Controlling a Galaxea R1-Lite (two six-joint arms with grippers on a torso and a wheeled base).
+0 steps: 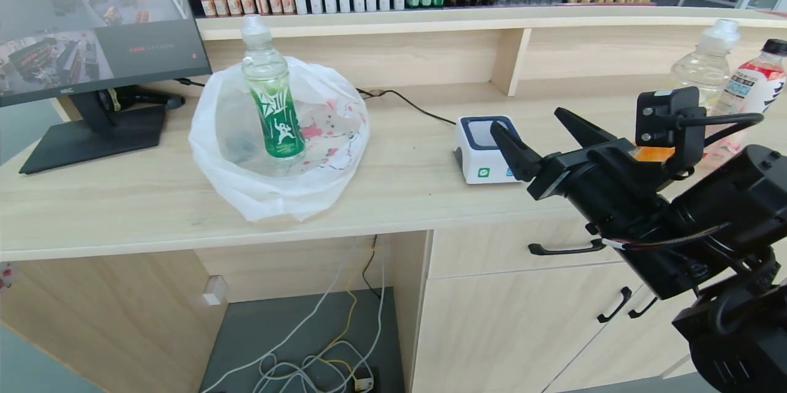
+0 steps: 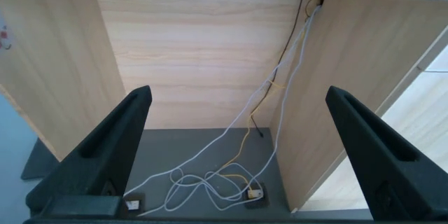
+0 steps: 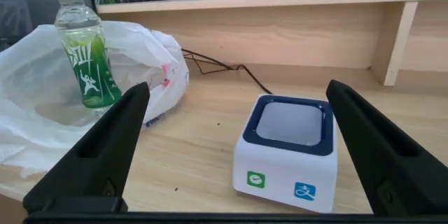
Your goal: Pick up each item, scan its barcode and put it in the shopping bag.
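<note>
A green-labelled bottle [image 1: 270, 95] stands upright inside the white shopping bag [image 1: 249, 190] on the wooden counter; it also appears in the right wrist view as the bottle [image 3: 84, 49] in the bag [image 3: 42, 126]. The white barcode scanner [image 1: 482, 150] [image 3: 287, 154] sits to the right of the bag. My right gripper [image 1: 535, 134] [image 3: 231, 147] is open and holds nothing, hovering just right of the scanner. At the counter's far right stand a clear bottle [image 1: 704, 64] and a red-and-white bottle [image 1: 753, 88]. My left gripper [image 2: 238, 154] hangs open below the counter, facing the cable recess.
A monitor [image 1: 92, 30] on a stand occupies the counter's back left. A black cable [image 1: 406, 101] runs behind the scanner. A raised shelf [image 1: 430, 21] with a row of bottles lines the back. Drawers with black handles [image 1: 565, 250] sit under the counter; loose cables [image 2: 217, 182] lie on the floor.
</note>
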